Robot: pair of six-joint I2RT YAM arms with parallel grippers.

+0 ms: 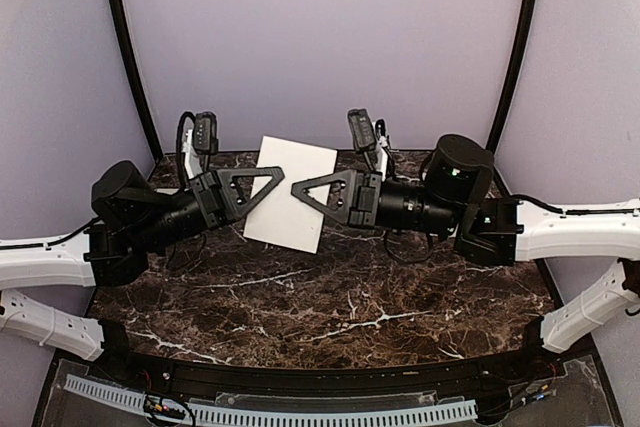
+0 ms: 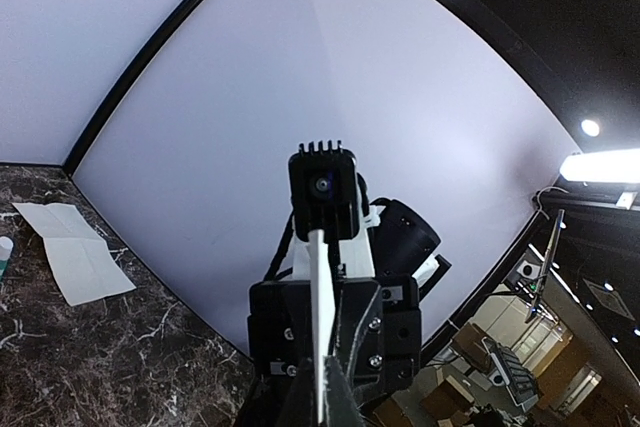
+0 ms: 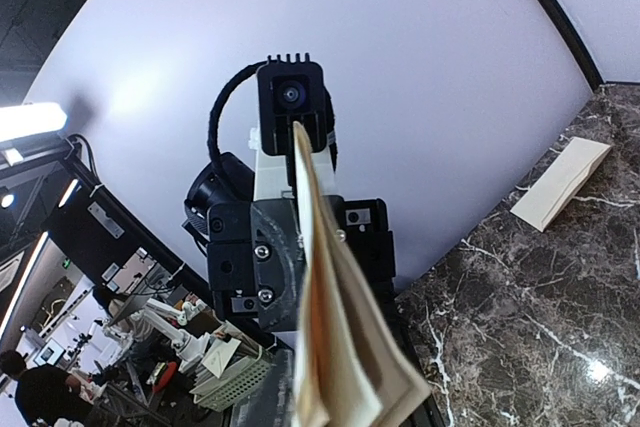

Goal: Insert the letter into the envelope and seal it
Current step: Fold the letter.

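Observation:
The letter (image 1: 300,217), a wide pale sheet, hangs upright in the air over the back of the table. My left gripper (image 1: 283,176) is shut on its left side and my right gripper (image 1: 296,190) on its right side, tips almost meeting. The left wrist view shows it as a thin white edge (image 2: 321,297). In the right wrist view (image 3: 335,347) its near edge fans into several cream layers. The envelope (image 3: 560,182), a narrow cream rectangle, lies flat on the marble by the back wall. It is partly hidden in the top view.
In the left wrist view a pale creased paper (image 2: 78,252) lies on the marble table (image 1: 320,307) by the wall; I cannot tell whether it is the same piece as the envelope. A small white and green object (image 2: 4,250) sits beside it.

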